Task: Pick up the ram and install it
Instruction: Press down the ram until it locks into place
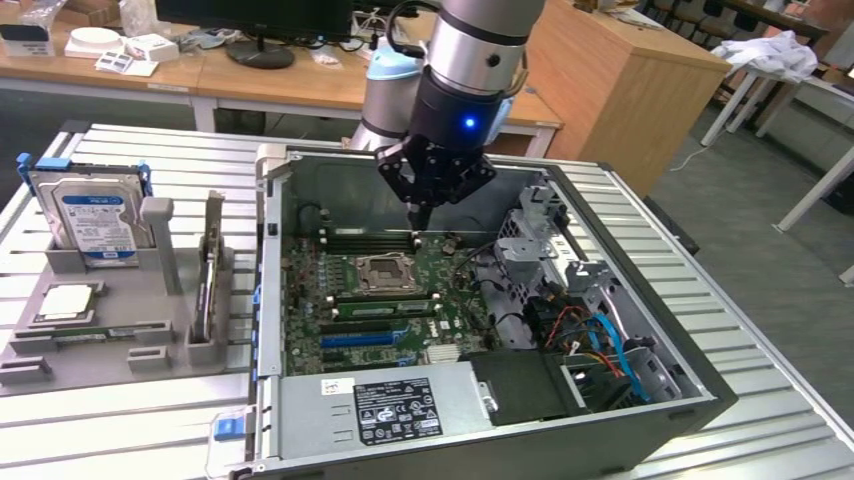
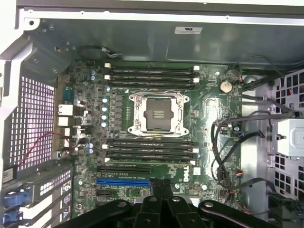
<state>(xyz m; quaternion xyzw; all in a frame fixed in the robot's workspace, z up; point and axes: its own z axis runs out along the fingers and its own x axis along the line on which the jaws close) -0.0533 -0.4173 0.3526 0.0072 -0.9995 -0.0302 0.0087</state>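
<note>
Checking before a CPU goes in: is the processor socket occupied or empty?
Empty: the processor socket shows its bare dark centre inside the metal frame, with no chip seated.

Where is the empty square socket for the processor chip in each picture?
Exterior view: the processor socket sits in the middle of the green motherboard, just below the pincer.
Wrist view: the processor socket is near the picture's centre, between two banks of black slots.
Shared landmark: the blue slot on the motherboard, a little way from the socket.
</note>
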